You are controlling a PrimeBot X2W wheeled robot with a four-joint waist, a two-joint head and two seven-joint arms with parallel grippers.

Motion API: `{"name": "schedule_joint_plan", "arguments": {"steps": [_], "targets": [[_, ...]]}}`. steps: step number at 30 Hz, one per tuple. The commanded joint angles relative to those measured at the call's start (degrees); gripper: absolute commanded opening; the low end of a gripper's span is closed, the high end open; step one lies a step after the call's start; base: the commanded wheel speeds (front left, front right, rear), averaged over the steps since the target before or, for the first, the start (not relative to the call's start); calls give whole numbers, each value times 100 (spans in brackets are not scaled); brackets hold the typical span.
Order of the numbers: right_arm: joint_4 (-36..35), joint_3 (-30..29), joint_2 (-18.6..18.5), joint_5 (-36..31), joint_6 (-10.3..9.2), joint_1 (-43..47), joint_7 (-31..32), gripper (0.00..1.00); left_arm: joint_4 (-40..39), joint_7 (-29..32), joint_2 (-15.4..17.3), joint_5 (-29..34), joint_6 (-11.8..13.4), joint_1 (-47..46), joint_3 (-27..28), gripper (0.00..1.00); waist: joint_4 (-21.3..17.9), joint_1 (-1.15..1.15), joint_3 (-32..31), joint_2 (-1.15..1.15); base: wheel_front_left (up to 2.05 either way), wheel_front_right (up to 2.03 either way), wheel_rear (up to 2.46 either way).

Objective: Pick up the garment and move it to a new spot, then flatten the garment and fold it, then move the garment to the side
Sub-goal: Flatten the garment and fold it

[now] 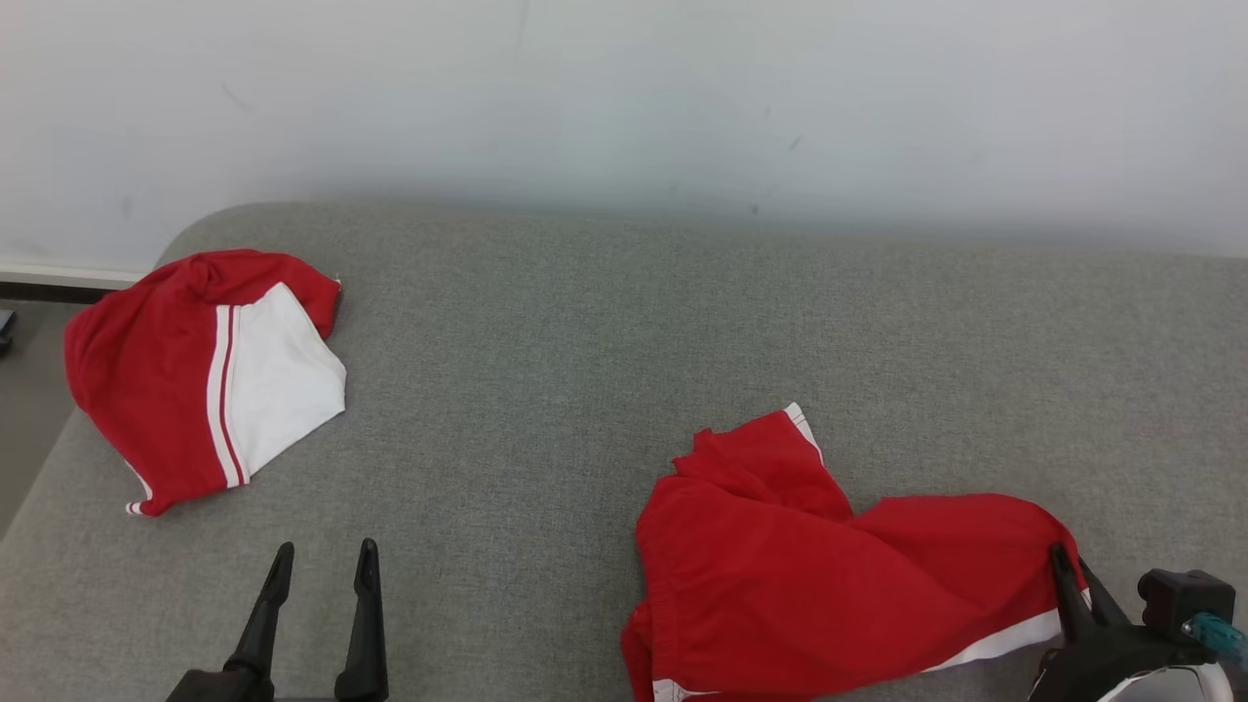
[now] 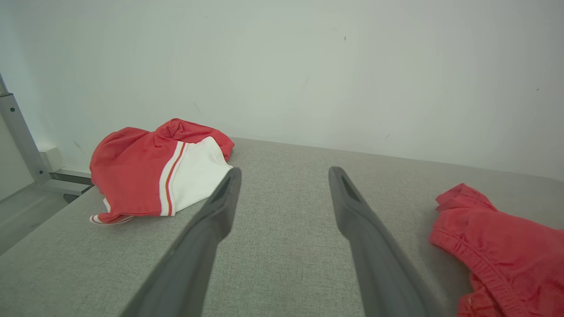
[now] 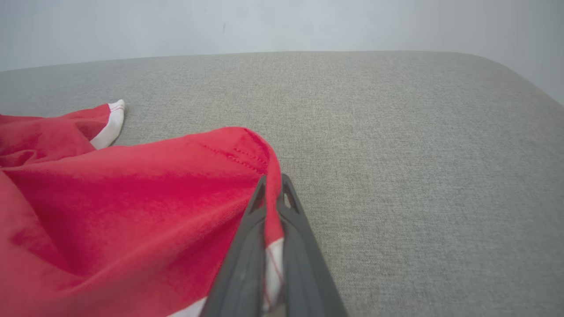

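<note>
Garment (image 3: 132, 211) hem sits clamped in right tool (image 3: 273, 179), clearest from its wrist view; left tool (image 2: 284, 171) gapes.

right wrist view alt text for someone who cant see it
The right gripper is shut on the edge of a red garment with white trim, pinching the cloth. The garment lies rumpled to the view's left on a grey fabric surface, with a pale wall behind.

garment (image 1: 829, 575) solid red, thin white trim at hem. second garment (image 1: 195, 380) red too, big white panel, red-and-white stripes at join. cushion (image 1: 585, 370) flecked grey, wall (image 1: 624, 97) off-white.
</note>
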Motion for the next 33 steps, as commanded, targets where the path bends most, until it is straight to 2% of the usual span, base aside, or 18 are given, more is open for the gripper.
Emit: {"name": "schedule_joint_plan", "arguments": {"steps": [1,2,8,14,23,33], "targets": [[-57,7,-9,25,-13,31,-17,1,17,-19,-12,1,-32,-16,15,100,-10,0,-1,0,0,0,0],[-86,29,-22,39,-13,37,-35,100,25,-19,-18,0,-35,2,23,100,-24,0,-7,0,0,0,0],[-455,-19,8,8,-13,109,-224,100,64,-19,-33,45,-26,109,39,100,-112,0,-140,0,0,0,0],[-1268,-214,115,-168,-13,316,-292,100,64,-19,-15,72,-33,168,101,100,-253,0,-279,0,0,0,0],[-2795,-535,519,-508,-13,1114,-287,100,-5,-19,42,79,-29,256,120,100,-454,0,-367,0,0,0,0],[-3720,-687,962,-740,-13,2051,-288,100,-80,-19,62,134,-30,388,120,100,-563,0,-424,0,0,0,0]]}}
